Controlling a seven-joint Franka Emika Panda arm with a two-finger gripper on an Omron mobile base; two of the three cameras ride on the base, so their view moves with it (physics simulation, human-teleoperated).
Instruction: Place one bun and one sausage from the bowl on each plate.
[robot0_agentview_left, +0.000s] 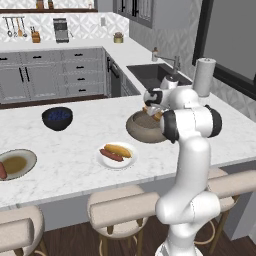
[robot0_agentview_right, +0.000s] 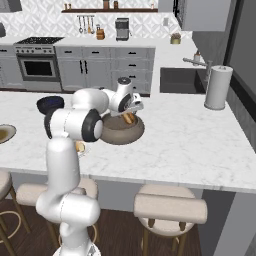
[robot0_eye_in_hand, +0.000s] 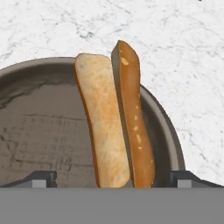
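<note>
the split golden-brown bun (robot0_eye_in_hand: 114, 118) lies in the wide matte brown-tan bowl (robot0_eye_in_hand: 39, 70) on the marble counter (robot0_agentview_left: 75, 160), against its rim. our gripper (robot0_eye_in_hand: 111, 177) hangs over it, jaws wide apart. we should straddle both halves, descend squarely and clamp mid-length, then carry to the grey-rimmed plate (robot0_agentview_left: 25, 155), which we judge lacks a bun.

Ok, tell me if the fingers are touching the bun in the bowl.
Apart. In the hand view both fingers stand wide of the bun, bowl floor visible between.
</note>
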